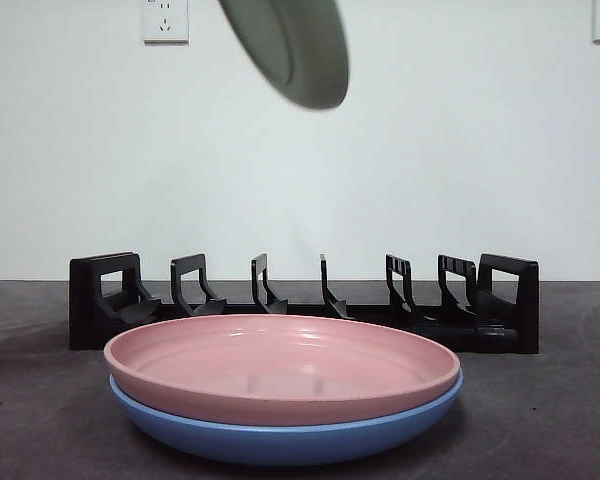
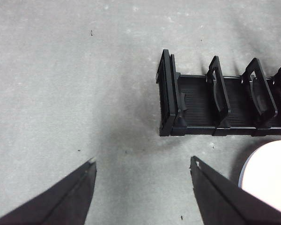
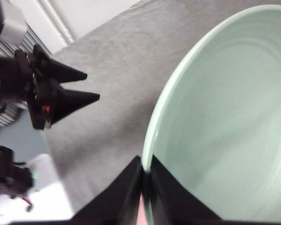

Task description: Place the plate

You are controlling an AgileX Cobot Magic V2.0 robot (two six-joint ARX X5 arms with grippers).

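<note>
A: Front view first. What is showing?

B: A pale green plate (image 1: 298, 45) is hanging tilted at the top centre of the frame, its upper part cut off by the top edge. No gripper is showing here, so whatever is holding it is hidden above the frame. Below, a black rack (image 1: 300, 300) is standing across the middle, its lower front hidden behind two stacked plates. The pink plate (image 1: 280, 365) is sitting in the blue plate (image 1: 280, 435) at the lower centre, and the blue one is just clear of the bottom edge. The grey table (image 1: 550, 400) is running under everything.

A: And the left wrist view?

B: The left gripper (image 2: 143, 161) is showing its jaws spread wide at the bottom of the frame, with nothing between them but bare table. The rack's end (image 2: 215, 96) is lying at centre right, running off the right edge. A white, washed-out curve at the lower right corner is hard to make out; it is probably a plate rim.

A: Right wrist view?

B: The right gripper (image 3: 143, 168) is pinching the green plate's rim (image 3: 225, 122) at the bottom centre, jaws closed on it. The plate is filling the right half, cut off by the right and bottom edges. At the upper left, the other arm's gripper is pointing its two jaws rightward over the table, apart.
</note>
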